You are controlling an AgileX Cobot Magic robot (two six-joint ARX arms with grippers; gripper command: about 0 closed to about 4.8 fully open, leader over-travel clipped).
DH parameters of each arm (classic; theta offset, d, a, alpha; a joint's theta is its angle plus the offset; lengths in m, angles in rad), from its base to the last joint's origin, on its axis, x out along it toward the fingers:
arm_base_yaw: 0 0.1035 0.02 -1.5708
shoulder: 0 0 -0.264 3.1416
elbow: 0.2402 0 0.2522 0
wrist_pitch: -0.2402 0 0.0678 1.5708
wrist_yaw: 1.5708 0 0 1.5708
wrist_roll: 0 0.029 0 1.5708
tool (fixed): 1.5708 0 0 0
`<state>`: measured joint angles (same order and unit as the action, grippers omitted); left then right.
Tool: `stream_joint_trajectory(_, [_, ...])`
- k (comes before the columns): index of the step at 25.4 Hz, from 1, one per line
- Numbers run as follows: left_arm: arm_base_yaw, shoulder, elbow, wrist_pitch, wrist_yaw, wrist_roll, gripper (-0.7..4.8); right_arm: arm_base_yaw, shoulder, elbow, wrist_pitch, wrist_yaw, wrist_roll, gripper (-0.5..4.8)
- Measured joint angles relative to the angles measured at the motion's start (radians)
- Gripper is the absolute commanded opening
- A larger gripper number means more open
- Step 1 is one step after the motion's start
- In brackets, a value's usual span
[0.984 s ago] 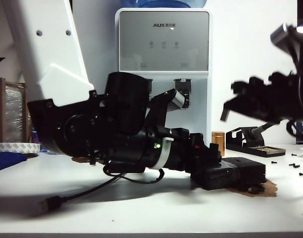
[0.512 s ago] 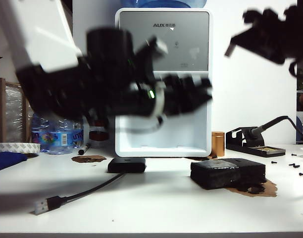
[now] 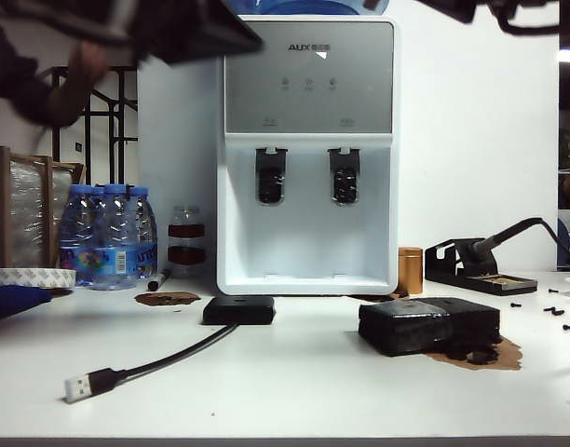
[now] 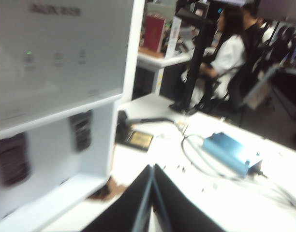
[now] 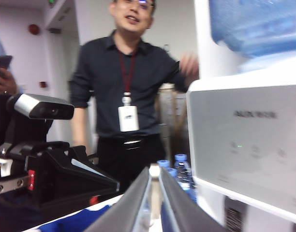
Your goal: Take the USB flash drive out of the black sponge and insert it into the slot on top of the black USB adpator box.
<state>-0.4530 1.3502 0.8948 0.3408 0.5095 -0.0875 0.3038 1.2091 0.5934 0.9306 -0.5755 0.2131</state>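
Note:
The black USB adpator box (image 3: 238,310) lies flat on the white table in front of the water dispenser. Its black cable runs forward to a silver plug (image 3: 77,386). The black sponge (image 3: 429,326) sits to the right of it on a brown stain. No slot shows in any view. Both arms are raised high above the table. The left arm (image 3: 178,33) is a dark blur at the top left, and the right arm (image 3: 476,7) only grazes the top right edge. My left gripper (image 4: 153,170) is shut with nothing between its tips. My right gripper (image 5: 155,175) is shut on the USB flash drive, level, facing a man.
A white water dispenser (image 3: 308,149) stands at the back centre, with water bottles (image 3: 108,233) to its left. A soldering iron stand (image 3: 476,270), a brass cylinder (image 3: 410,270) and loose screws (image 3: 555,312) are at the right. A tape roll (image 3: 29,277) and blue cloth (image 3: 10,300) lie far left.
My left arm has swung up from the sponge to the top left of the exterior view. The right arm has risen almost out of that view. The box and sponge now show unblocked.

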Motion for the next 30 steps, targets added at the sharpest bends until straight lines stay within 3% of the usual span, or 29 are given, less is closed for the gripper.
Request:
stream_joint_trajectory(6, [0.068,-0.219,0.0,-0.412,-0.001,0.176,-0.05,0.0,0.0,0.105,-0.135,-0.108,0.0,-0.02])
stream_joint_trajectory(10, [0.081,-0.259,-0.005,-0.698,-0.061,0.274,-0.05,0.0,0.0,0.177,-0.222,-0.217,-0.006,-0.02])
stream_joint_trajectory(15, [0.146,-0.26,-0.073,-0.718,-0.072,0.345,-0.05,0.0,0.017,0.256,-0.29,-0.35,-0.013,-0.02])
stream_joint_trajectory(18, [0.169,-0.26,-0.089,-0.705,-0.061,0.431,-0.05,0.0,0.057,0.275,-0.329,-0.404,-0.014,-0.02])
stream_joint_trajectory(25, [0.183,-0.26,-0.089,-0.736,-0.051,0.448,-0.05,0.0,0.177,0.33,-0.352,-0.539,-0.014,-0.02])
stream_joint_trajectory(30, [0.183,-0.26,-0.1,-0.777,-0.012,0.486,-0.05,0.0,0.246,0.335,-0.352,-0.571,-0.053,-0.02])
